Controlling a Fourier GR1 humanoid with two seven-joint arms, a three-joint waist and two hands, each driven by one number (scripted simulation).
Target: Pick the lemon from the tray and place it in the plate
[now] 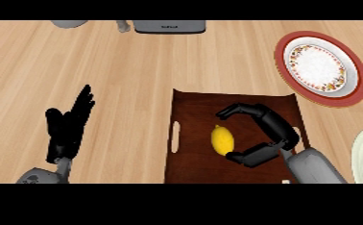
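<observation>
Lying lengthwise on the dark brown tray (193, 168), left of its middle, the lemon (223, 140) is noted as plain yellow, oval and pointed at both ends. The right hand (278, 129) is held apart, fingers and thumb arched round the lemon's right side; a gap is seen at the fingertips, while contact at the thumb cannot be told. The red-rimmed plate (317, 65) is set at the worktop's (106, 60) far right edge, beyond the tray's far right corner, with bare wood between. The left hand (67, 125) is rested open, fingers up, near the left front edge. A grey appliance (169, 26) is seen at the far edge.
</observation>
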